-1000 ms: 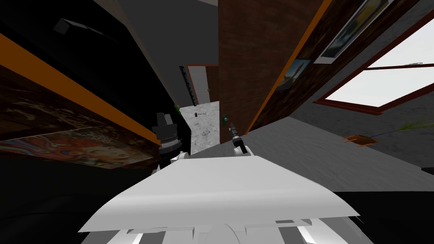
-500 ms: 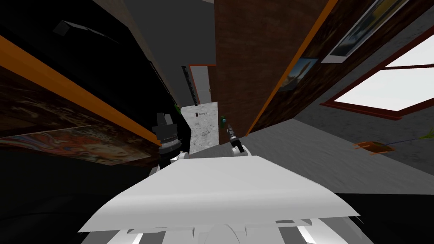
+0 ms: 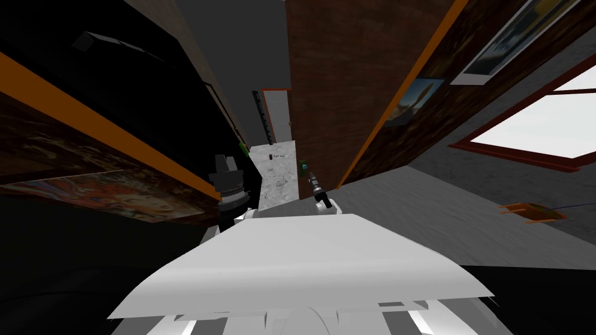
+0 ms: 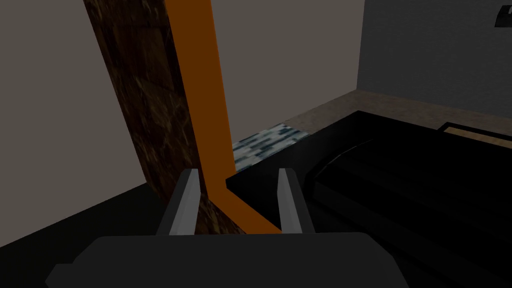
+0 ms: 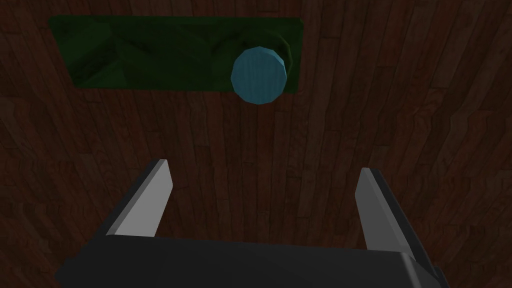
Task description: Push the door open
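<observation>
Door [image 5: 260,130] of dark wooden planks faces the released, wide-spread right gripper [image 5: 262,169]; round blue knob [image 5: 258,75] on rectangular green plate [image 5: 150,55] just beyond.

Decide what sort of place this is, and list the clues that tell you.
Most likely a hallway inside a house: a dark wooden door with a blue knob, framed pictures on the wall beside it, and a red-framed window further right.

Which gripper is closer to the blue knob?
Right. The right gripper faces the door beside the knob; the left gripper points at orange trim, well away.
</observation>
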`<state>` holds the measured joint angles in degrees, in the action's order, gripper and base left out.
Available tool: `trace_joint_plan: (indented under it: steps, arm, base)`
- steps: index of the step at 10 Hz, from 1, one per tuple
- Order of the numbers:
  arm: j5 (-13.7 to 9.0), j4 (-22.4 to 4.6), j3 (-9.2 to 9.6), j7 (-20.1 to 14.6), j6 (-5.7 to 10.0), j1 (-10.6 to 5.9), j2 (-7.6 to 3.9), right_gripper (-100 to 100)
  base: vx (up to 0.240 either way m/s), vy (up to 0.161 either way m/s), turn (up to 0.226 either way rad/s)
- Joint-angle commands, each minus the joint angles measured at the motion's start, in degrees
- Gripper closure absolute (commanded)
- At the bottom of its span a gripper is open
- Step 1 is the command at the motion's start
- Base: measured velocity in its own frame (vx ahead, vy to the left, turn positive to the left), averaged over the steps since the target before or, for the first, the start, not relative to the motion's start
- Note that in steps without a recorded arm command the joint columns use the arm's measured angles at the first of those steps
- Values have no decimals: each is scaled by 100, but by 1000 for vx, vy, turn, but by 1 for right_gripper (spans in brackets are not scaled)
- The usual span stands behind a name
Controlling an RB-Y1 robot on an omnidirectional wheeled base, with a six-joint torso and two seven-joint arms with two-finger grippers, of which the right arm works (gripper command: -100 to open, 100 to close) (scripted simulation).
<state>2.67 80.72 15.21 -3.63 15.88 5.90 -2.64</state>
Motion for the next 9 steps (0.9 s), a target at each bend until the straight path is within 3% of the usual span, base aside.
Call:
trace_joint_plan:
  steps: [1,5,9]
  arm:
    - [0,0,0,0,0,0,0,-100]
    - [-12,-169,-79,15,34,-124,-40,-100]
    - [-24,-318,-157,30,70,-237,70,-100]
  base:
    - [26,-65,24]
    - [166,45,21]
    - [183,54,21]
